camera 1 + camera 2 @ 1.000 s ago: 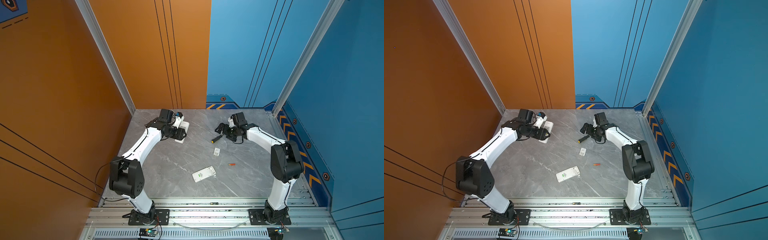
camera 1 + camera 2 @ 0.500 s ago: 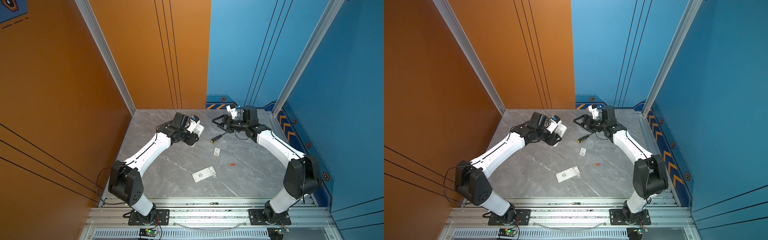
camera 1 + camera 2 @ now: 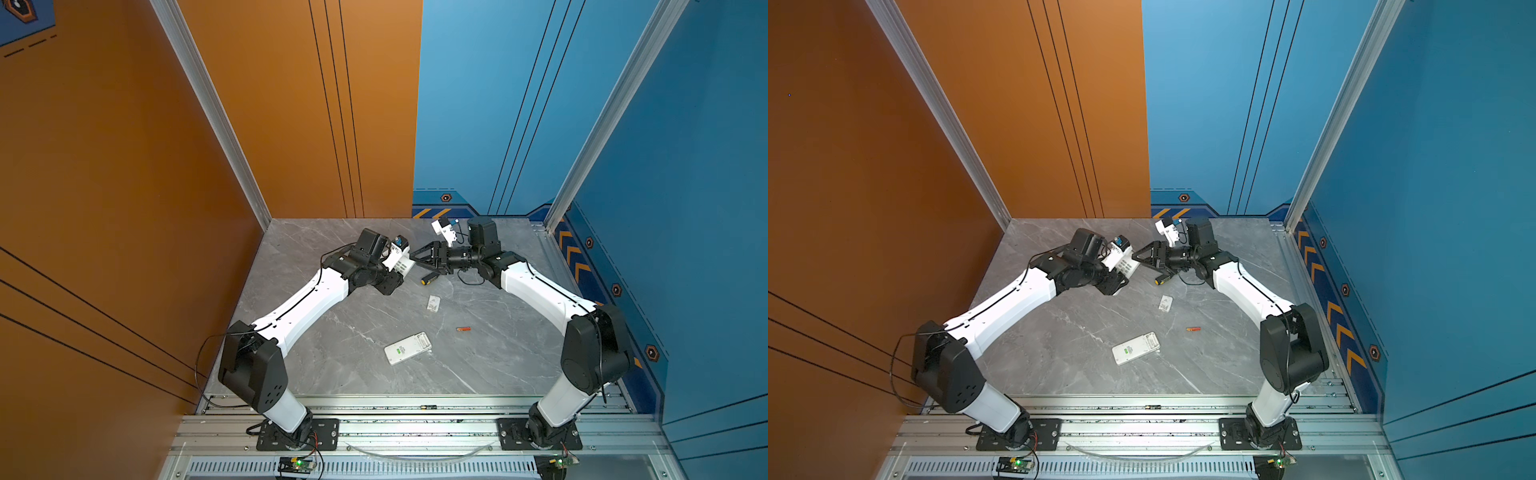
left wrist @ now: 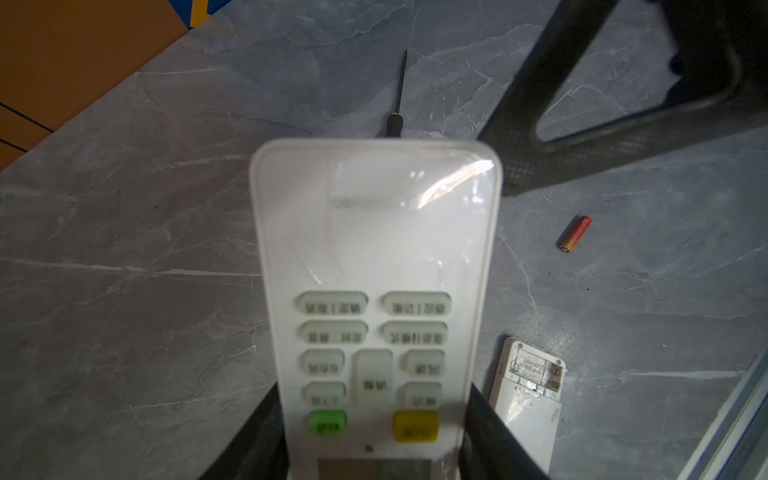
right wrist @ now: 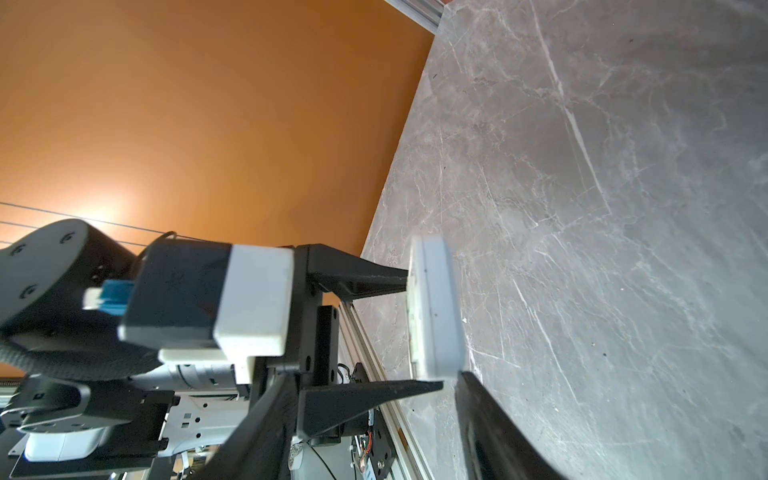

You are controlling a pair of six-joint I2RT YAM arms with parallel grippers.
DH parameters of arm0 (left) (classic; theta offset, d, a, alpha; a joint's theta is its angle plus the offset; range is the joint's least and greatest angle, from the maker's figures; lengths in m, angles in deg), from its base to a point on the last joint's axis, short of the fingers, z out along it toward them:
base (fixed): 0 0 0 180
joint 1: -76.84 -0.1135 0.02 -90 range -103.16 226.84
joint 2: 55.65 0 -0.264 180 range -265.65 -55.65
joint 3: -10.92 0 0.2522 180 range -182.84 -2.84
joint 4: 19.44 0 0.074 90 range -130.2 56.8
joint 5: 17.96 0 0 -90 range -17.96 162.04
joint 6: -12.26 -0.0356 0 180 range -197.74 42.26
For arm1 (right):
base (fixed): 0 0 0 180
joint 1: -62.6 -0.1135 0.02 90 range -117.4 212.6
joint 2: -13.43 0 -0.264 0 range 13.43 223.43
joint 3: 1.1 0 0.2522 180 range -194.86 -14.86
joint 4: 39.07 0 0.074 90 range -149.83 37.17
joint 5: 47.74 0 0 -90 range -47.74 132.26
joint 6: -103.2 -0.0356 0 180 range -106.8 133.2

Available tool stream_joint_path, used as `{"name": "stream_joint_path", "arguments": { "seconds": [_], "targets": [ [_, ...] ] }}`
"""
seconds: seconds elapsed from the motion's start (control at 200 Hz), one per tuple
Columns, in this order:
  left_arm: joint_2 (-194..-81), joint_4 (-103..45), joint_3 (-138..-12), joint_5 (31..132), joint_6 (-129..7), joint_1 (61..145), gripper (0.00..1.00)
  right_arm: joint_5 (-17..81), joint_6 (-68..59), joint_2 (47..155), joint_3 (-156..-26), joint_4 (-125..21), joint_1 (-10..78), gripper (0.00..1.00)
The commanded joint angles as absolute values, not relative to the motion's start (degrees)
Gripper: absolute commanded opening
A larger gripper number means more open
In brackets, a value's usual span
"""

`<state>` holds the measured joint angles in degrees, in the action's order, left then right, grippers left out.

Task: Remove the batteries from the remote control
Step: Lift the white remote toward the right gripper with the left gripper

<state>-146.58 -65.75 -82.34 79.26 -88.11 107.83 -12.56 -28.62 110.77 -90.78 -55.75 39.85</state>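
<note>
Batteries: one orange-red cell lies loose on the table, well apart from both my grippers; any cells left in the held remote are hidden in every view
Held remote: the white remote is up off the table in my left gripper, which is clamped across its width at one end; the button face looks up at the left wrist camera and the back is turned down toward the table
Long axis: it runs from my left gripper straight out toward my right gripper, with the free end pointing at it
Right gripper: jaws apart, set about the remote's free end; I see no squeeze on it yet
Nearer arm: the right one, both for the free end and for the loose cell
What the move turns on: I judge the battery bay is on the underside, so my right fingers must get at the face turned away from me
Left wrist view: shows the buttons, the cell, the screwdriver beyond the remote's end and one right finger by its corner; never the back
Right wrist view: shows the remote edge-on between my left fingers, but no cell
Top views: these show a second remote and a small white cover lying on the table
</note>
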Motion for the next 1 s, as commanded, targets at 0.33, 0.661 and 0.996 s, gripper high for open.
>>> {"name": "stream_joint_path", "arguments": {
  "seconds": [0.33, 0.661, 0.996],
  "targets": [
    [-143.43, -62.64, -81.9, 79.68, -90.48, 111.03, 0.23, -11.32, -28.54, 113.67, -91.85, -55.4, 38.82, 0.46],
    [-142.15, -58.97, -79.78, 76.63, -91.93, 113.66, 0.64, -13.5, -27.85, 112.92, -92.73, -56.27, 39.08, 0.07],
    [-138.89, -60.14, -84.38, 85.0, -59.1, 101.88, 0.98, 13.31, -4.22, 100.52, -90.46, -65.05, 43.48, 0.0]
  ]
}}
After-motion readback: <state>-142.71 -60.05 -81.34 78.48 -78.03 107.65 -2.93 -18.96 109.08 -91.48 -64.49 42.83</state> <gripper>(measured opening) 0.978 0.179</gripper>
